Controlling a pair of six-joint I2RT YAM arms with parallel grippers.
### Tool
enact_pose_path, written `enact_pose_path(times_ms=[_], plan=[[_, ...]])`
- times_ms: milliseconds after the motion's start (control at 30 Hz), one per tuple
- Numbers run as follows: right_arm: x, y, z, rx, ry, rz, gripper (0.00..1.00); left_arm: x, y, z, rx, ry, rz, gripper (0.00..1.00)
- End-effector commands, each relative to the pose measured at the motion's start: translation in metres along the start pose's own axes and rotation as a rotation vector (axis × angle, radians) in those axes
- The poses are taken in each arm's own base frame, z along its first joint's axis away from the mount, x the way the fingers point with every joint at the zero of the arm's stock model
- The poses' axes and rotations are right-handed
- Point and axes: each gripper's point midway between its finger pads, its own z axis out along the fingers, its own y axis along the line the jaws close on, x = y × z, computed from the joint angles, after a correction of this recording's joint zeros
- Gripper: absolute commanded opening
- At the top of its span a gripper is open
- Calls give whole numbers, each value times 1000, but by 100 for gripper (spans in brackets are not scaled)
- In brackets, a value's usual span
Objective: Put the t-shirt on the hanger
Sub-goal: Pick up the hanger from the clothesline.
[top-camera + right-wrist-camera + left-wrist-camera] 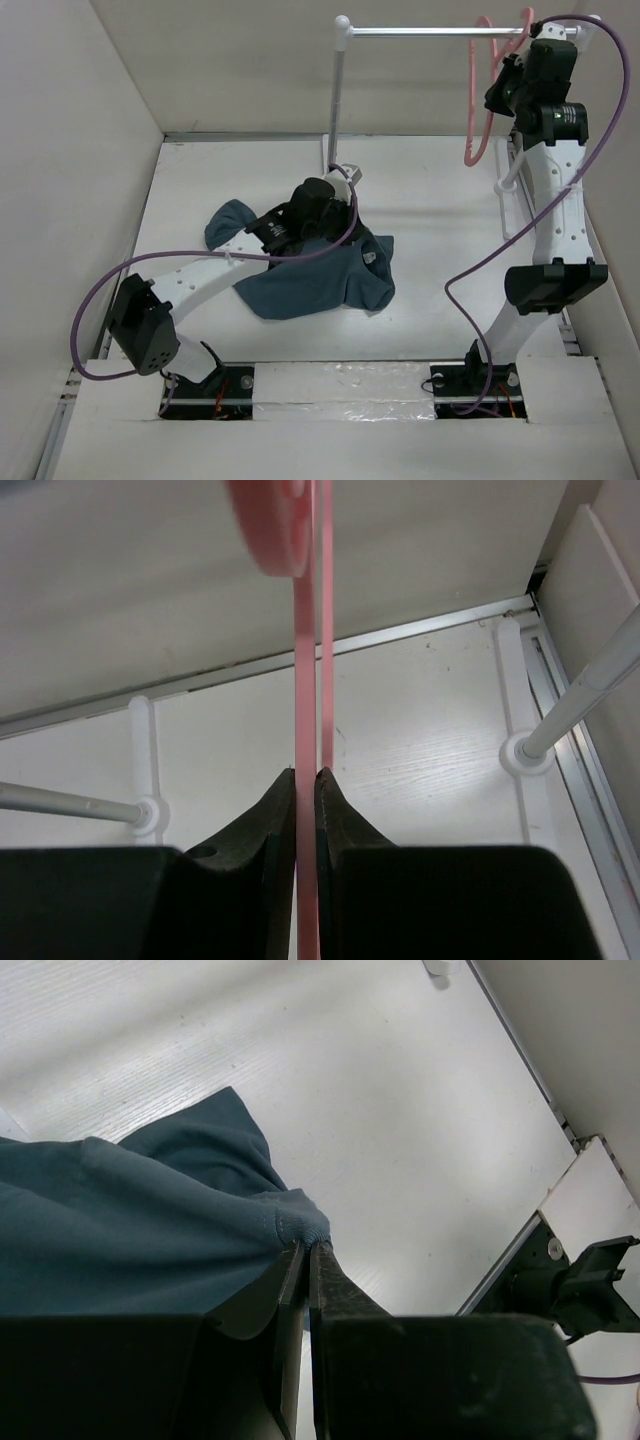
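The dark teal t-shirt [300, 285] lies crumpled on the table in the middle of the top view. My left gripper [308, 1247] is shut on a bunched seam edge of the t-shirt [120, 1230], with fabric spreading out to the left of the fingers. The salmon-pink hanger [478, 110] hangs from the white rail at the back right. My right gripper [306, 773] is raised beside the rail. It is shut on one thin bar of the hanger [305, 680], which runs straight up between the fingertips. The hanger's second bar shows just behind.
The white rail [430, 32] spans the back on two upright posts [337, 100], with its base feet [520, 750] on the table. Walls close in the left, back and right. The arm bases [210, 385] sit at the near edge.
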Motion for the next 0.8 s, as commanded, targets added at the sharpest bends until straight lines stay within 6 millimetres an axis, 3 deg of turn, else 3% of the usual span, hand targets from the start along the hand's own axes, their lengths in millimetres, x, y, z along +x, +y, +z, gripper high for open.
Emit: enact_pose_path(times_ms=[0, 133, 267, 367, 400, 500, 533, 600, 700, 733, 767], plan=[[-59, 13, -29, -52, -195, -18, 0, -35, -21, -6, 65, -91, 27, 0], [-73, 19, -49, -92, -250, -32, 0, -36, -22, -6, 69, -88, 30, 0], [-62, 23, -54, -125, -219, -55, 0, -44, -26, -6, 72, -107, 20, 0], [-47, 21, -59, -129, -183, -40, 0, -55, -32, -7, 86, -130, 16, 0], [-34, 25, -56, -160, -150, -39, 0, -61, -35, -8, 88, -142, 19, 0], [-20, 28, -66, -191, -123, -11, 0, -65, -34, -6, 77, -146, 30, 0], [-5, 31, -62, -201, -91, -5, 0, -65, -33, -6, 73, -145, 33, 0], [7, 38, -68, -225, -76, 8, 0, -66, -31, -6, 61, -146, 37, 0], [21, 54, -91, -291, -74, 23, 0, -64, -26, -3, 41, -141, 41, 0], [19, 58, -109, -317, -92, 30, 0, -62, -25, -1, 37, -136, 41, 0], [38, 67, -114, -361, -45, 31, 0, -67, -15, -1, 29, -141, 25, 0]])
